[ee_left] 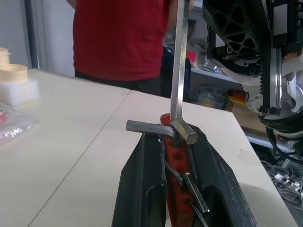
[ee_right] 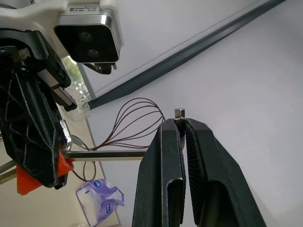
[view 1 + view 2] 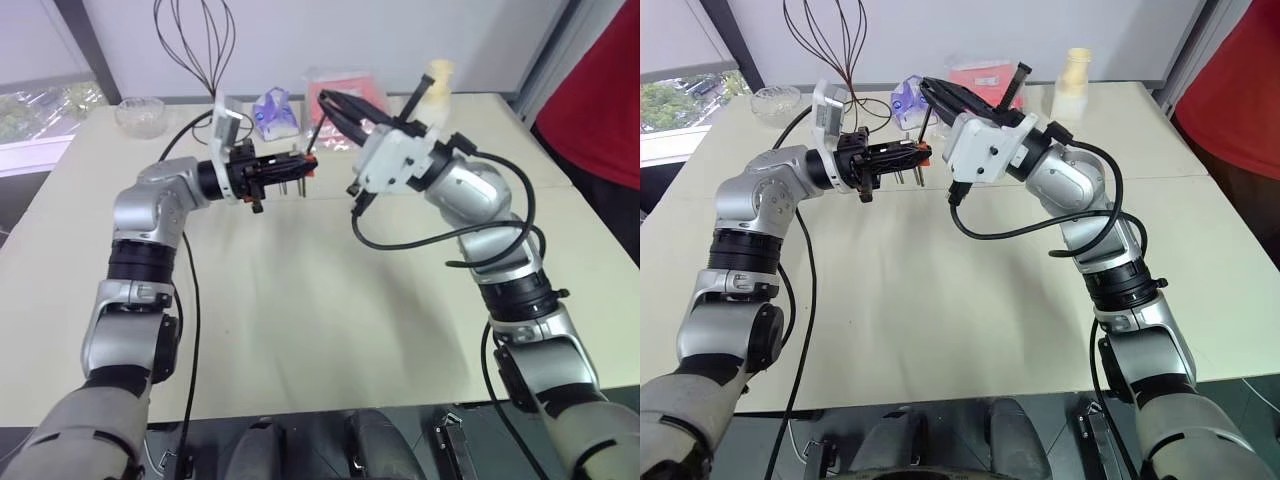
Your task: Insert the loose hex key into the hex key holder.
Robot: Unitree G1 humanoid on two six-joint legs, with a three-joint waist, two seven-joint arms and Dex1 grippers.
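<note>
**Above the table, key meets holder**

Above the table (image 3: 300,300), well inside its far edge, we have both task things in the air. Our left gripper (image 3: 285,168) has its fingers pressed onto the hex key holder (image 1: 173,156), the red block pinched between the two black pads with its short keys pointing down. Our right gripper (image 2: 180,124) is squeezed tight on the short leg of the loose hex key (image 1: 179,61), just beside the holder on its right, and the long shaft reaches across to the block's end.

We judge the insertion step to be under way: the shaft's tip sits at the holder's top, touching or nearly so, but we cannot tell whether it has entered a hole. The next move calls for fine alignment, then a steady push along the shaft.

Room is fair. The purple packet (image 3: 275,112) and red packet (image 3: 345,95) lie beyond the holder, the whisk (image 3: 195,40) behind it, and bare tabletop spreads below.
</note>
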